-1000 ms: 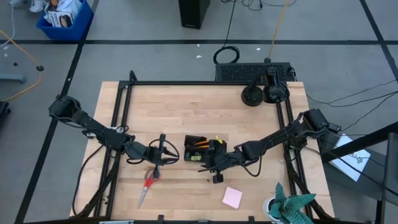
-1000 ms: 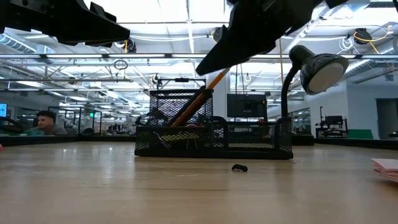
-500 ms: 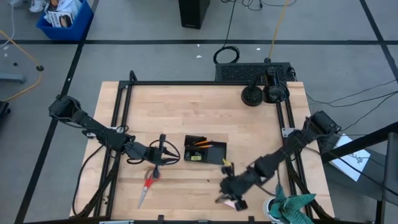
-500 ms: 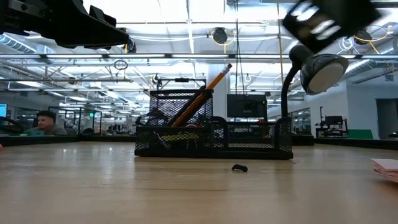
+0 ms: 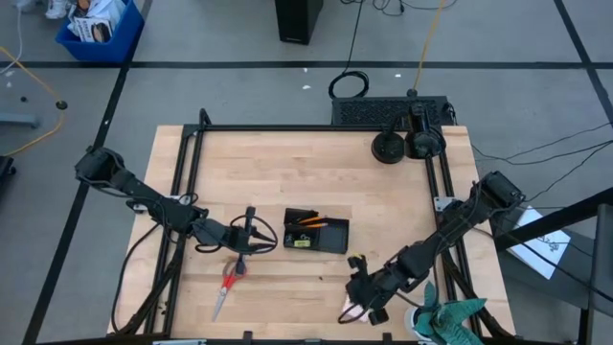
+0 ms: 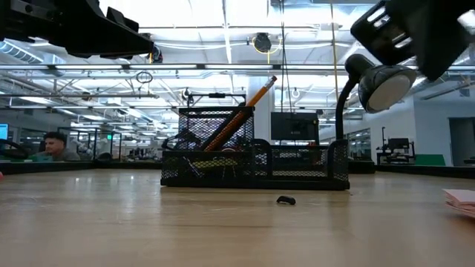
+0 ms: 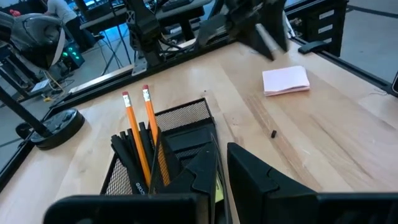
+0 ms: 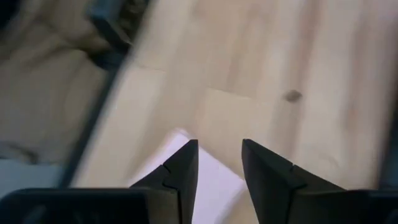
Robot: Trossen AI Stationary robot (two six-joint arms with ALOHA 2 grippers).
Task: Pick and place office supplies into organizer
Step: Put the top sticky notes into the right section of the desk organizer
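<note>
Since the earlier frames the right gripper (image 5: 356,305) has left the organizer (image 5: 316,231) and swung to the near edge of the table (image 5: 287,163), where it now hangs over the pink sticky-note pad (image 7: 285,81); the left arm has not moved. In the right wrist view the dark fingers (image 8: 180,174) stand apart with nothing between them, straddling the pad's pale corner, presumably lined up for a grasp on its edge. Little room here: the pad lies close to the table's near edge, with the teal potted plant just beside it toward the right corner, so the approach is best made from the centre side. A tiny black binder clip (image 6: 286,199) lies on bare wood between pad and organizer, apart from both. The red-handled scissors (image 5: 227,284) lie flat near the left gripper (image 5: 251,233), which hovers just beside the organizer's left end; fingers look nearly closed and empty, likely parked clear. Orange pencils (image 7: 138,137) lean in the organizer's tall mesh cup. Beyond it the wood is bare up to the lamp (image 5: 407,144) at the far right corner.
</note>
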